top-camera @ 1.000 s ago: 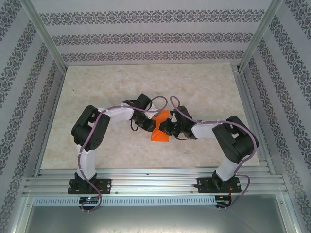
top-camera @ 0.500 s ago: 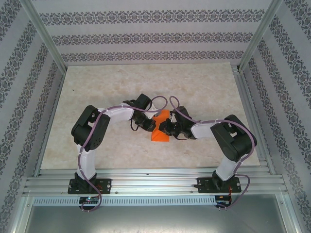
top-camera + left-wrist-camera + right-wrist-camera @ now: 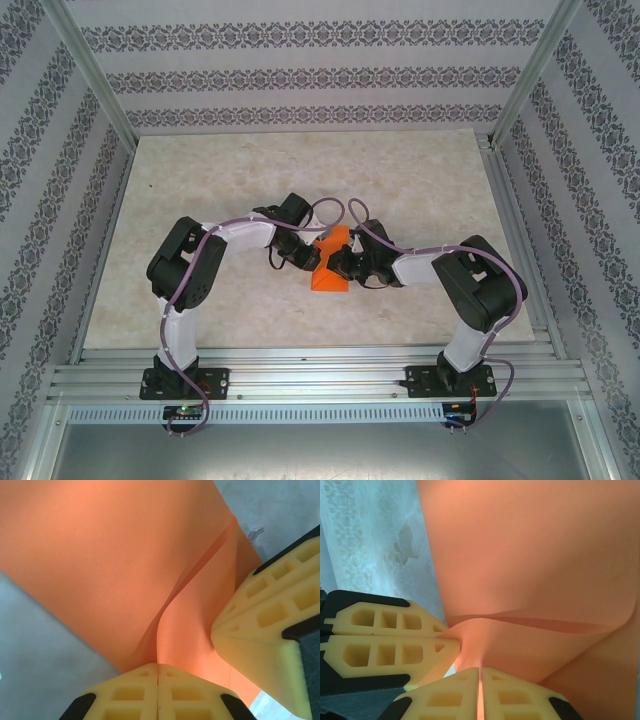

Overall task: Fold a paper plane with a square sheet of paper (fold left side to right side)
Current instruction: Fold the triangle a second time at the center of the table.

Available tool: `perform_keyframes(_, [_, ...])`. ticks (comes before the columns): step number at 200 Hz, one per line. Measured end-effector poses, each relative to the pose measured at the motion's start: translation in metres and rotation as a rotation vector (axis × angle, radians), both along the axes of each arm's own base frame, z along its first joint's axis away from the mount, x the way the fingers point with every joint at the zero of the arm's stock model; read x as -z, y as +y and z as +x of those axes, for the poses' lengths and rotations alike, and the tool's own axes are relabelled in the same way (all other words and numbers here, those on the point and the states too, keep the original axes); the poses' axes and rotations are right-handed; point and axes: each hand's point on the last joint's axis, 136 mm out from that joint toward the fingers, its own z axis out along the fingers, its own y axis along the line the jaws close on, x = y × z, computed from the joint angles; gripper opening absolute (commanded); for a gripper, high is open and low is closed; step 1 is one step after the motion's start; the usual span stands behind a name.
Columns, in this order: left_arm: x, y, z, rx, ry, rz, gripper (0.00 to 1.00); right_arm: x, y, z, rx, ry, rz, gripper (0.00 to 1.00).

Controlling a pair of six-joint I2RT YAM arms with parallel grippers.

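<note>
The square sheet of paper (image 3: pixel 330 281) is bright orange and partly folded, lifted in the middle of the table between both grippers. My left gripper (image 3: pixel 309 258) is shut on one edge of it. In the left wrist view the paper (image 3: pixel 125 555) rises in a curved flap from my left gripper (image 3: pixel 158 666), whose yellow fingers press together on it. My right gripper (image 3: pixel 339 265) is slightly open at the same flap close by. In the right wrist view the sheet (image 3: pixel 535 545) runs down into my right gripper (image 3: pixel 480 671), with the left gripper's fingers (image 3: pixel 395 645) just beside it.
The pale marbled tabletop (image 3: pixel 220 180) lies all around the paper. Aluminium frame rails (image 3: pixel 320 380) run along the near edge, and patterned walls (image 3: pixel 300 70) close in the back and sides. The right gripper's finger (image 3: pixel 270 630) crowds the left wrist view.
The right arm's elbow has shifted slightly to the left. Both grippers and the paper stay almost where they were.
</note>
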Motion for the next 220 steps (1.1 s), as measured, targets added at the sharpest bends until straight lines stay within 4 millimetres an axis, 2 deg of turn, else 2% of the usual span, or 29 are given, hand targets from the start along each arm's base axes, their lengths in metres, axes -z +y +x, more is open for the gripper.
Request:
perform_keyframes(182, [0.0002, -0.0022, 0.0039, -0.017, 0.003, -0.003, 0.08, 0.0077, -0.0057, -0.0041, 0.009, 0.022, -0.032, 0.11])
perform_keyframes(220, [0.0003, -0.0021, 0.0043, -0.021, 0.002, -0.002, 0.11, 0.0092, -0.0072, -0.0039, 0.015, 0.030, -0.045, 0.11])
